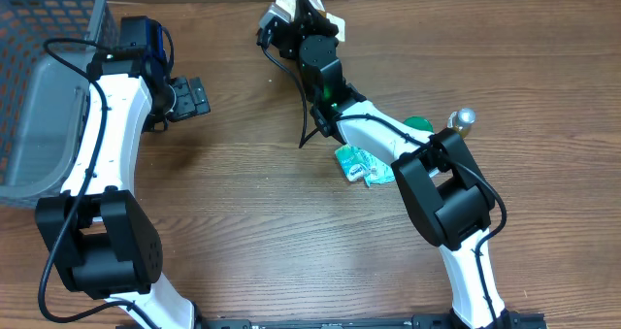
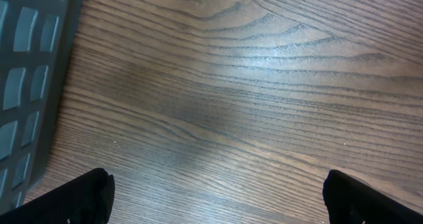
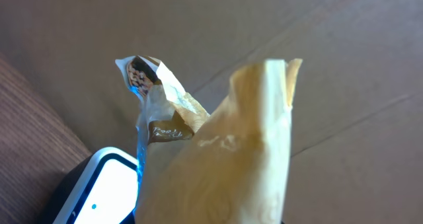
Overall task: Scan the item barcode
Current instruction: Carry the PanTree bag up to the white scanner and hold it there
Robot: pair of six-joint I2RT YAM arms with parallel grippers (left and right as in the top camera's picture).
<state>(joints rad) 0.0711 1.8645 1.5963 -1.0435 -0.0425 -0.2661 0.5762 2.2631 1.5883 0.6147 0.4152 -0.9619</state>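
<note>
R claw (image 1: 297, 9) clamped on tan snack pkt (image 3: 225, 151), L claw (image 2: 221, 201) wide open, empty

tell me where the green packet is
Overhead view: the green packet lies on the table, right of centre, tucked against the right arm.

The desk (image 1: 243, 213) is brown wood with a strong, wavy grain. A grey mesh basket (image 1: 39, 96) stands at its left edge, and the left wrist view shows the basket's wall meeting the wood. Right of centre lies a crumpled teal packet (image 1: 361, 164). Near it are a green item (image 1: 419, 123), mostly hidden, and a small object topped by a silver ball (image 1: 463, 118). At the far edge a white scanner (image 3: 99, 187) with a blue-lit rim rests on the wood.
</note>
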